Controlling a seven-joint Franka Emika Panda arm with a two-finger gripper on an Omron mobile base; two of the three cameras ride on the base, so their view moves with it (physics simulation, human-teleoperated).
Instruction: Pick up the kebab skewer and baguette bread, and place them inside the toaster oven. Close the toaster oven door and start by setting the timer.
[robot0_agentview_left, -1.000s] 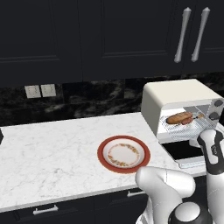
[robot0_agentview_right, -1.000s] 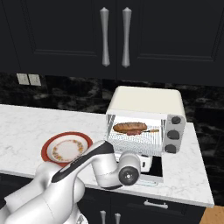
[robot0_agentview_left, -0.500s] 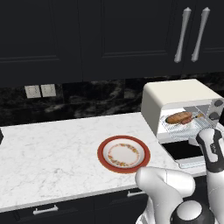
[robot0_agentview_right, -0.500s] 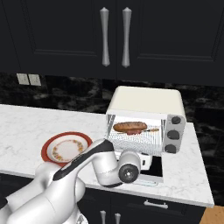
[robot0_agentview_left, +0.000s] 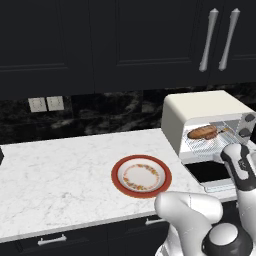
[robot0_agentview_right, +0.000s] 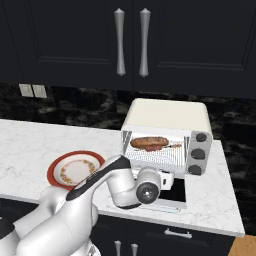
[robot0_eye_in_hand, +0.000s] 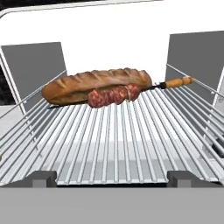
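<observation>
Two foods lie together on the wire rack (robot0_eye_in_hand: 122, 131) inside the toaster oven (robot0_agentview_right: 167, 135), a cream-white box standing on the white marble counter (robot0_agentview_left: 55, 175) below dark upper cabinets (robot0_agentview_right: 75, 40). The baguette bread (robot0_eye_in_hand: 94, 85) is a golden-brown loaf resting toward the back of the rack, its long axis running side to side across the oven, parallel to the opening. The kebab skewer (robot0_eye_in_hand: 114, 95) lies just in front of the loaf and touching it, along the same line; in the hand view its reddish meat chunks sit mid-rack and its bare orange stick end points to the right, tilted slightly upward. In the right base view both show as distinct shapes through the open front. The toaster oven door (robot0_agentview_left: 212, 172) hangs folded down and flat, its dark glass facing up, in front of the opening. The gripper (robot0_eye_in_hand: 111, 177) sits low at the mouth of the oven, facing straight in over the rack; its two dark fingertips (robot0_eye_in_hand: 41, 178) stand wide apart with nothing between them. A red-rimmed plate (robot0_agentview_left: 141, 176) rests on the counter to the left of the oven, well apart from it.
</observation>
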